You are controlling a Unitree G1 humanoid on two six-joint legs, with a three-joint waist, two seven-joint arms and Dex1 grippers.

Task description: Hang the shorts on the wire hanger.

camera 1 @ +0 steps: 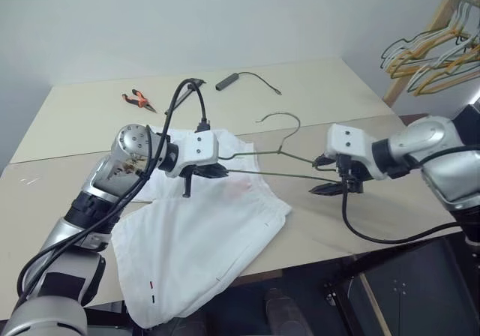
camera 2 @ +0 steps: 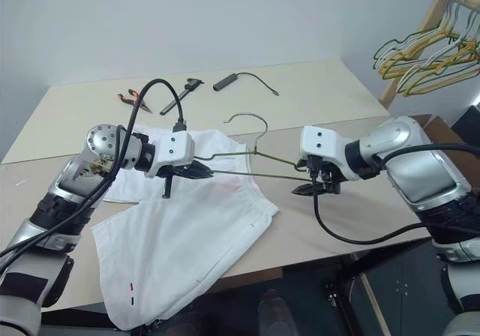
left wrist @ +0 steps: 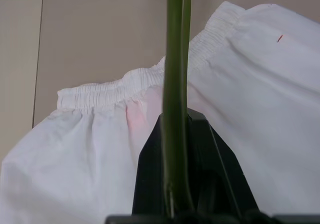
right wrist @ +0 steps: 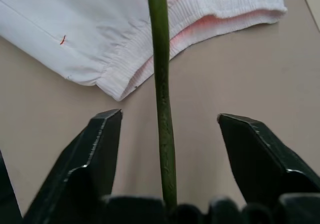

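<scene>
Beige table [camera 1: 315, 96] bears shorts [camera 1: 202, 231] beneath held wire hanger [camera 1: 281, 156].

White shorts [camera 1: 199, 238] lie rumpled on the table — thin wire hanger [camera 1: 289, 156] held level above them.

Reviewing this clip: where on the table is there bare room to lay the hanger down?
Bare table runs between the cable and the right gripper, and left of the pliers. The shorts, wire hanger and left gripper crowd the near middle.
</scene>
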